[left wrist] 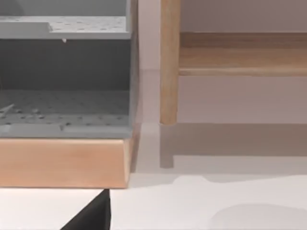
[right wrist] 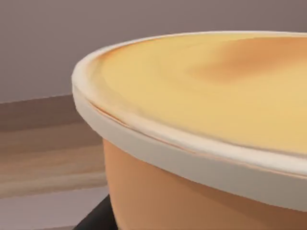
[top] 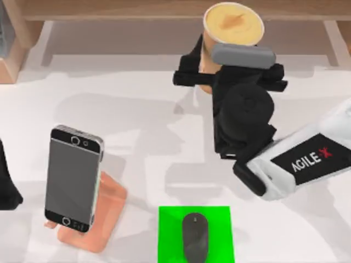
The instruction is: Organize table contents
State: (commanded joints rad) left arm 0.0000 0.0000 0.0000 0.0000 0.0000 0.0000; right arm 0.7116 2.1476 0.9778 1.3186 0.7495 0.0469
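Right gripper (top: pixel 204 76) is up at the far edge of the table (top: pixel 142 115), fingers clamped on the orange drink cup (top: pixel 232 24), which stands upright just in front of the wooden shelf (top: pixel 109 8). Well back toward the near edge, the mouse (top: pixel 195 237) lies on the green pad (top: pixel 170 233); to its left the smartphone (top: pixel 72 178) leans on the pink stand (top: pixel 107 211). Left arm parked at the table's left edge.

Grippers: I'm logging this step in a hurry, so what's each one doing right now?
Left gripper: parked at the table's left edge; fingers cannot be told.
Right gripper: at the orange cup, apparently closed around it.
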